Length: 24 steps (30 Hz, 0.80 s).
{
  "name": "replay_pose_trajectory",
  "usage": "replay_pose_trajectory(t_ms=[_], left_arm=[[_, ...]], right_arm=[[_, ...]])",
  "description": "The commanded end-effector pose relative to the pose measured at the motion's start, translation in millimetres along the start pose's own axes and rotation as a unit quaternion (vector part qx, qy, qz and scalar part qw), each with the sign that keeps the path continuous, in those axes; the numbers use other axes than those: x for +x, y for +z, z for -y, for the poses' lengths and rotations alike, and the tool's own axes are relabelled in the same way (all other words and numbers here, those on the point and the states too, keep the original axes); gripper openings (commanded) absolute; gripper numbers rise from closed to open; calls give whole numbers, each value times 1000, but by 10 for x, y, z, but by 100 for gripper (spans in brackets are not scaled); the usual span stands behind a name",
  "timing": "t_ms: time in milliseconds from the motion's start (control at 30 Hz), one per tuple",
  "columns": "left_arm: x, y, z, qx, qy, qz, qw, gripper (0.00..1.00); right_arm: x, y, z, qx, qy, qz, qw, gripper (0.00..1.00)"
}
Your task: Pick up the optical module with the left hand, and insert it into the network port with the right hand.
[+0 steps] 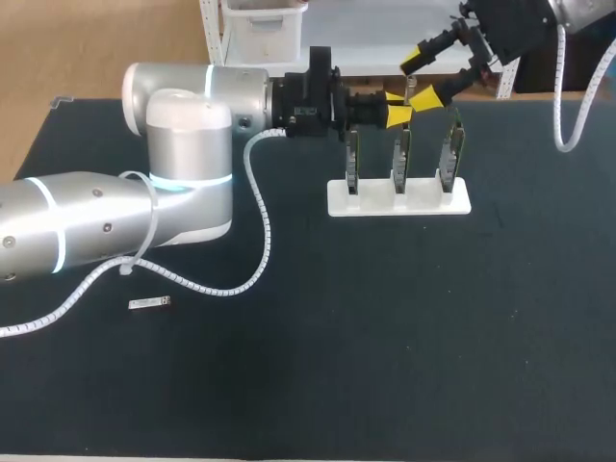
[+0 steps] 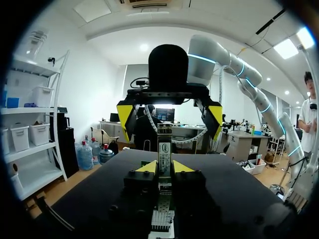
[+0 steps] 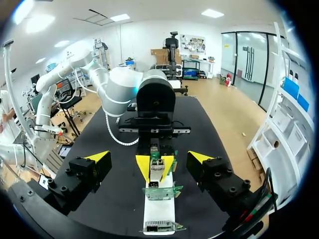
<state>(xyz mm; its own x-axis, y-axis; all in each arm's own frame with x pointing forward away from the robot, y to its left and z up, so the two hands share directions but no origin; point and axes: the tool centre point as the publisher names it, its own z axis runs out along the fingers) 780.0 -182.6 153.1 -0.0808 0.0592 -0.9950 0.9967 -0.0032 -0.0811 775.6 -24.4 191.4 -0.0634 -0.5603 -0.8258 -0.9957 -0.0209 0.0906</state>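
The optical module (image 2: 164,154), a slim silver bar, is held upright between the yellow tips of my left gripper (image 2: 164,167), which is shut on it. In the head view that gripper (image 1: 397,108) hovers above the middle network card (image 1: 400,156) on the white stand (image 1: 399,202). My right gripper (image 1: 423,79) hangs open just beyond, facing the left one. From the right wrist, its own wide-spread fingers (image 3: 97,158) flank the module (image 3: 156,170), without touching it. The network ports on the cards (image 3: 159,193) lie beneath.
The stand carries three upright green cards side by side. A second small silver module (image 1: 151,304) lies on the black mat near the left arm's base. A white cable (image 1: 260,221) loops from the left arm over the mat.
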Motion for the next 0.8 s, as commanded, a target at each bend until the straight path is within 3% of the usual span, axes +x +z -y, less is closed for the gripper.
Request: replay_pose_trajectory(t_ms=[33, 567, 600, 633, 667, 700, 800], left_arm=[[1, 5, -16, 1, 0, -1, 1000, 0], [1, 5, -16, 1, 0, -1, 1000, 0], [1, 5, -16, 1, 0, -1, 1000, 0], [1, 5, -16, 1, 0, -1, 1000, 0], [1, 5, -16, 1, 0, -1, 1000, 0], [1, 5, -16, 1, 0, -1, 1000, 0], [1, 5, -16, 1, 0, -1, 1000, 0]], right_arm=[[-7, 19, 40, -4, 0, 0, 1000, 100], [18, 19, 54, 4, 4, -7, 1000, 100], [20, 18, 55, 5, 4, -8, 1000, 93], [22, 18, 56, 6, 4, -8, 1000, 41], [23, 18, 56, 6, 4, -8, 1000, 8], [24, 19, 57, 7, 4, -7, 1000, 0], [25, 20, 58, 8, 5, -6, 1000, 0]])
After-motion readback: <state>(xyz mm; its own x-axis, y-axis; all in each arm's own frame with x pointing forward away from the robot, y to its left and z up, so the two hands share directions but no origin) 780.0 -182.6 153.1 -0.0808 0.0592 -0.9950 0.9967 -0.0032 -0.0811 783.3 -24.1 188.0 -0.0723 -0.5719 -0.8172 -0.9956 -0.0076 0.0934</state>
